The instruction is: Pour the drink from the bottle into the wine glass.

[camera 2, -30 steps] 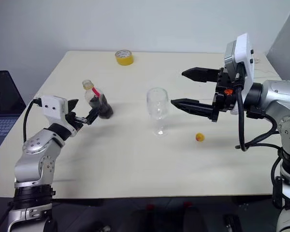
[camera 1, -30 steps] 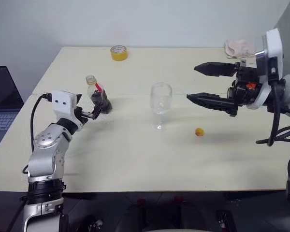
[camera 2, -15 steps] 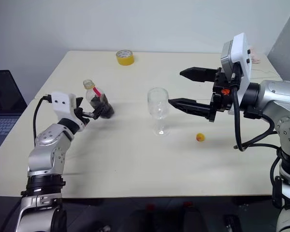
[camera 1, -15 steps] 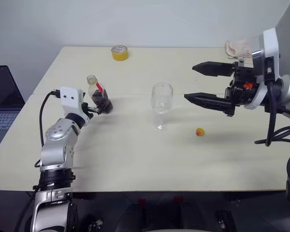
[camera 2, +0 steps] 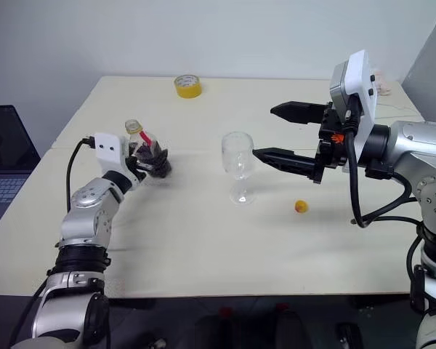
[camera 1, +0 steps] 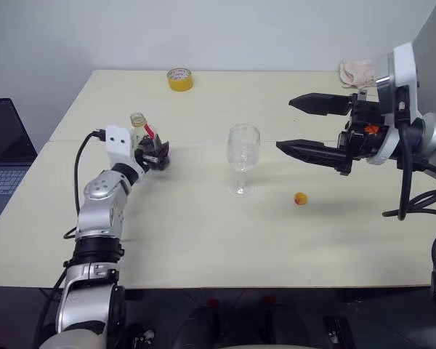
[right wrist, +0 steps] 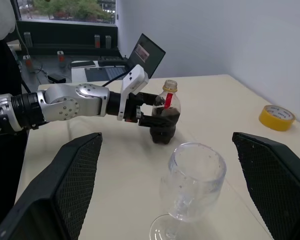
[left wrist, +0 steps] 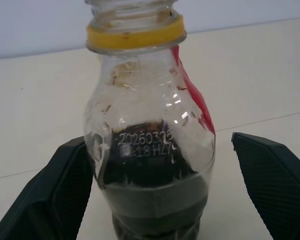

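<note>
While my left gripper [camera 1: 157, 151] sits wide open around the bottle [camera 1: 148, 142] standing on the table [camera 1: 203, 233], my right gripper [camera 1: 299, 125] hangs open above, beside the empty wine glass [camera 1: 242, 156].

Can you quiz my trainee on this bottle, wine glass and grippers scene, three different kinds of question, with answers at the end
1. True or false: the wine glass already holds some of the drink.
2. Multiple choice: how do the left gripper and the bottle stand? A, fingers open on either side of its body; B, shut above its mouth; C, away from it, beside the yellow tape roll.
3. Short answer: which small thing lies on the table between the glass and the right gripper?

Key
1. False: the glass is clear and empty; the dark drink sits low in the bottle.
2. A.
3. A small yellow cap; the bottle's mouth is open.
</note>
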`<state>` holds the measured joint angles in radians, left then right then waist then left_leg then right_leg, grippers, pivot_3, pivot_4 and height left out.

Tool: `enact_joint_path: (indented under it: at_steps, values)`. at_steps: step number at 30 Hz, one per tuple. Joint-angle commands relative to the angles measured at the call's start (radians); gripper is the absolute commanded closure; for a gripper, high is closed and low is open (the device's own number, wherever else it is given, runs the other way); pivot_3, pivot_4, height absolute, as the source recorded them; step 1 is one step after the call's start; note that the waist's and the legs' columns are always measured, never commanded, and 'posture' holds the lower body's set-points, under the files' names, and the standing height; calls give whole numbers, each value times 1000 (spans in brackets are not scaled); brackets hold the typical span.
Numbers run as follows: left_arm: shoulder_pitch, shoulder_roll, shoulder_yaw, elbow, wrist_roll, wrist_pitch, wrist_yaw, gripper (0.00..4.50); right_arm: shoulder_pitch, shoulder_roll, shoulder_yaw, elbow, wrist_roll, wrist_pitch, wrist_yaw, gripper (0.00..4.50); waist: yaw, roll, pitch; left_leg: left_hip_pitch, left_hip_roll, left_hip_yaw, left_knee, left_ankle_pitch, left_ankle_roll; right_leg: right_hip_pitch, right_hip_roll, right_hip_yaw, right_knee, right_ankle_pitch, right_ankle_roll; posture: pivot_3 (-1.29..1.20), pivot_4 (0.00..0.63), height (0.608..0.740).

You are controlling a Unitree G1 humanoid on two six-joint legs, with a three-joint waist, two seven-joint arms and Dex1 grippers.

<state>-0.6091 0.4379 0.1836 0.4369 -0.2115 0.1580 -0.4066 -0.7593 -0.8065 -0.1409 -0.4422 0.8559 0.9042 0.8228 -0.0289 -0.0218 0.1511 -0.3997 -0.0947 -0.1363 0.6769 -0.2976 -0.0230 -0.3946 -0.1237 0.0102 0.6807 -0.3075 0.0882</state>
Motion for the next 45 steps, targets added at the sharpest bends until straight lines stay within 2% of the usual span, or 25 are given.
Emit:
enact_joint_path:
  at_steps: [1, 3, 9, 11, 17, 21, 31, 35, 39, 45]
  values:
    - [-37, -2, 5, 21, 7, -51, -5, 0, -9, -18, -11, -37, 5, -4, -12, 36, 0, 0, 0, 0, 0, 0, 0, 0, 0, 0, 0, 0, 0, 0, 0, 0, 150, 740]
    - [-50, -6, 4, 39, 7, -65, -6, 0, -8, -19, -9, -36, 3, -5, -14, 36, 0, 0, 0, 0, 0, 0, 0, 0, 0, 0, 0, 0, 0, 0, 0, 0, 150, 740]
    - [-64, -5, 3, 66, 10, -93, -3, 1894, 3, -30, -5, -41, -5, -5, -18, 0, 0, 0, 0, 0, 0, 0, 0, 0, 0, 0, 0, 0, 0, 0, 0, 0, 150, 740]
    - [-67, -2, 4, 68, 13, -100, -1, 2361, 4, -30, -3, -38, -7, -7, -19, 0, 0, -1, 0, 0, 0, 0, 0, 0, 0, 0, 0, 0, 0, 0, 0, 0, 150, 740]
    - [-77, 26, -12, 21, 46, -115, -1, 2884, 4, -18, -23, -27, 13, -1, -32, 0, 0, -2, 1, 0, 0, 0, 0, 0, 0, -1, 0, 0, 0, 0, 0, 0, 150, 740]
    - [-116, 49, -42, -66, 75, -110, -13, 3110, 22, -20, -49, -39, 36, 4, -42, 0, 0, -4, 2, -1, 0, 0, 0, 0, 0, -1, 0, 0, 0, 0, 0, 0, 150, 740]
    - [-259, 62, -142, -141, 137, -134, -93, 3110, 163, -44, -124, -124, 85, 23, -117, 0, 2, -7, 4, -3, -1, -1, 1, 0, 0, -1, -1, -1, 0, 0, 1, 0, 150, 740]
    - [-290, 83, -209, -106, 206, -218, -143, 3110, 276, -38, -173, -156, 70, -21, -125, 0, -1, -7, 4, -3, 0, -1, 1, 0, 0, -1, 0, -2, 0, 0, 1, 0, 150, 740]
    - [-297, 102, -269, -51, 281, -335, -164, 3110, 393, 4, -183, -207, -16, -146, -135, 0, -1, -7, 4, -2, 0, 0, 1, 0, 0, -1, 0, -1, 0, 0, 1, 0, 150, 740]
    - [-327, 113, -311, 26, 364, -494, -149, 3110, 511, 82, -111, -272, -108, -256, -179, 0, -1, -7, 4, -2, -1, 0, 1, 0, 0, -1, 0, -1, 1, 0, 1, 0, 150, 740]
